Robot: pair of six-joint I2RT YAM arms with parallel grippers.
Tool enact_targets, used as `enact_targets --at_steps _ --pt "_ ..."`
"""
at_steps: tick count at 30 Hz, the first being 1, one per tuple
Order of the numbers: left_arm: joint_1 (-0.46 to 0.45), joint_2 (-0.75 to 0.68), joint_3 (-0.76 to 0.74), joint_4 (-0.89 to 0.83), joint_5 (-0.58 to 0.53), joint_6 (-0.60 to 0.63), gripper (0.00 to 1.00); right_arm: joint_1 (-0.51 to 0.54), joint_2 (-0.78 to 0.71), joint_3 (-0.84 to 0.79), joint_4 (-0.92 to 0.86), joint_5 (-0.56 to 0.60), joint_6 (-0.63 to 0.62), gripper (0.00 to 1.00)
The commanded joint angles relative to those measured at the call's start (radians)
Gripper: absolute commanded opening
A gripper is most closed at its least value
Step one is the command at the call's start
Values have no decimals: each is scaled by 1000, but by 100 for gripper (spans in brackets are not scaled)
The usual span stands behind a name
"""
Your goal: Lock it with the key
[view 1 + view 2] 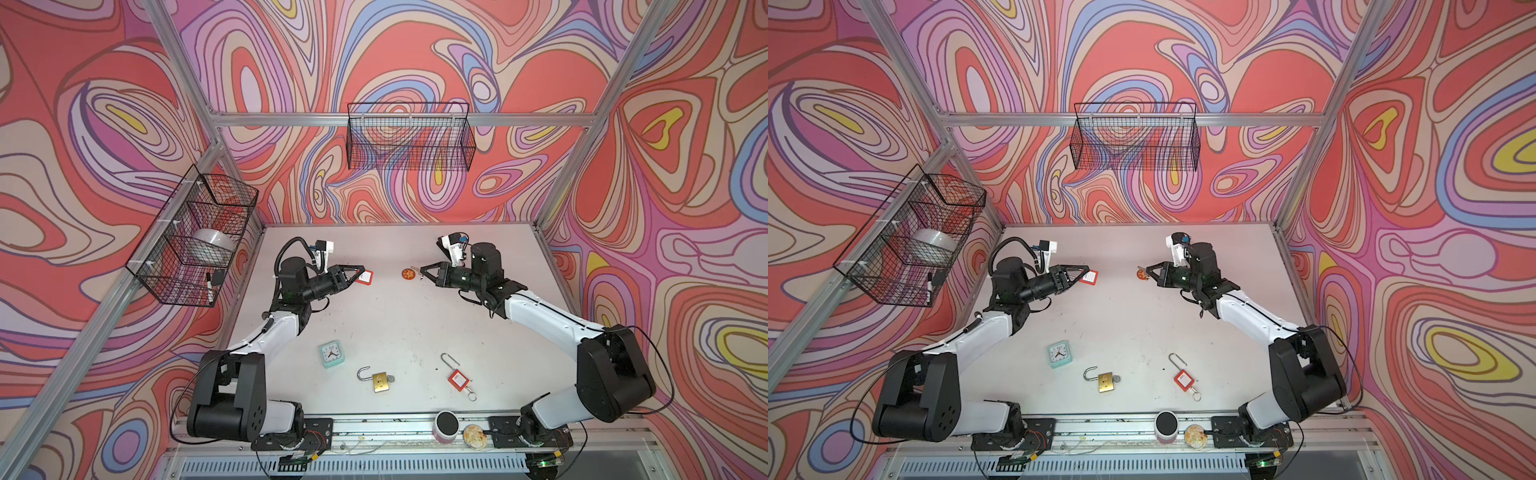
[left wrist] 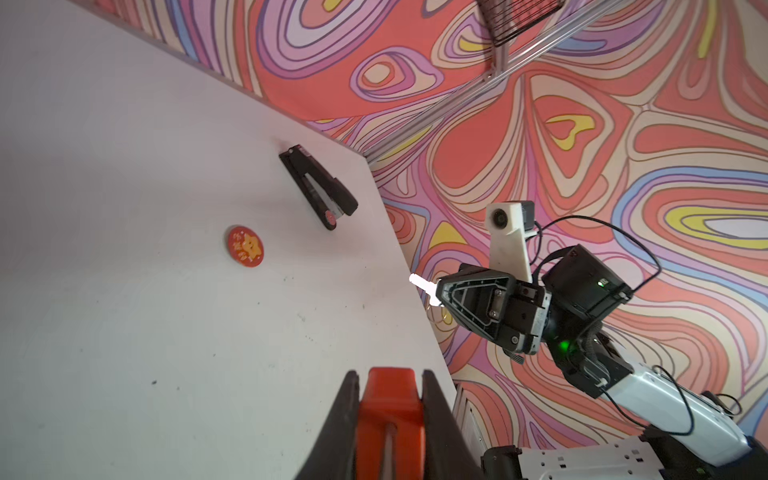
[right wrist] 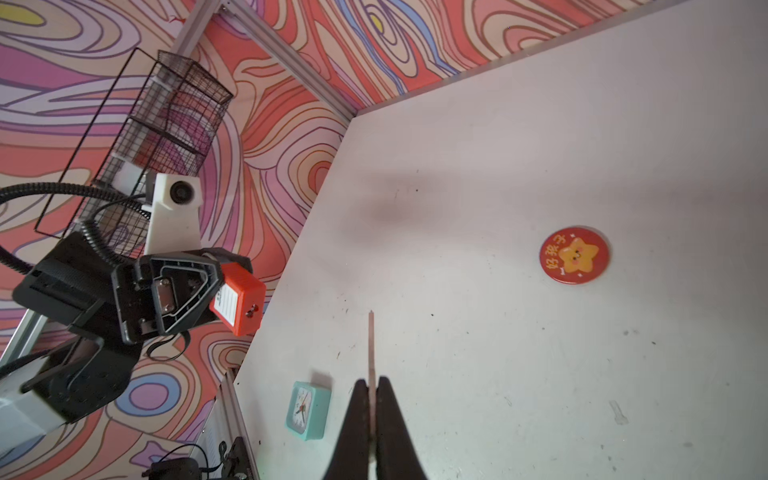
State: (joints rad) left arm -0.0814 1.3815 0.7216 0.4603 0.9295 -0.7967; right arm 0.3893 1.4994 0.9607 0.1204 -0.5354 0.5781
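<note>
Key in one gripper, lock in the other, not mated yet

My left gripper [image 1: 360, 272] is clamped on the red padlock [image 3: 240, 302] and my right gripper [image 1: 423, 272] is pinched tight on the key [image 3: 372, 345], well apart above the desk [image 1: 395, 324]. My worry: the thin blade twists in my grip, or misses the keyhole and shoves the lock askew. Near to far: brass padlock [image 1: 380, 380] and spare red padlock [image 1: 457, 379] (three padlocks total), one clock [image 1: 331, 354], one badge [image 1: 409, 274], one stapler [image 2: 318, 191].

My left claw [image 2: 390, 376] pinches a padlock [image 2: 390, 409] of smooth red plastic; my right claw [image 3: 372, 384] a thin bare-metal key [image 3: 371, 340]. The surface [image 1: 415, 324] beneath is matt white, scuffed and speckled.
</note>
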Motion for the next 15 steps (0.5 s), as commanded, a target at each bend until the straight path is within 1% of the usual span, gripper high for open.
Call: enact_targets --at_steps 1,10,15 --pt "-6 5 42 -232 -45 153 0 1 -24 -13 -9 115 9 0" --pt "-33 182 94 -217 -51 174 0 25 -56 -50 16 178 41 0" --pt "-53 275 187 -331 -66 247 0 36 -66 -94 54 193 49 0"
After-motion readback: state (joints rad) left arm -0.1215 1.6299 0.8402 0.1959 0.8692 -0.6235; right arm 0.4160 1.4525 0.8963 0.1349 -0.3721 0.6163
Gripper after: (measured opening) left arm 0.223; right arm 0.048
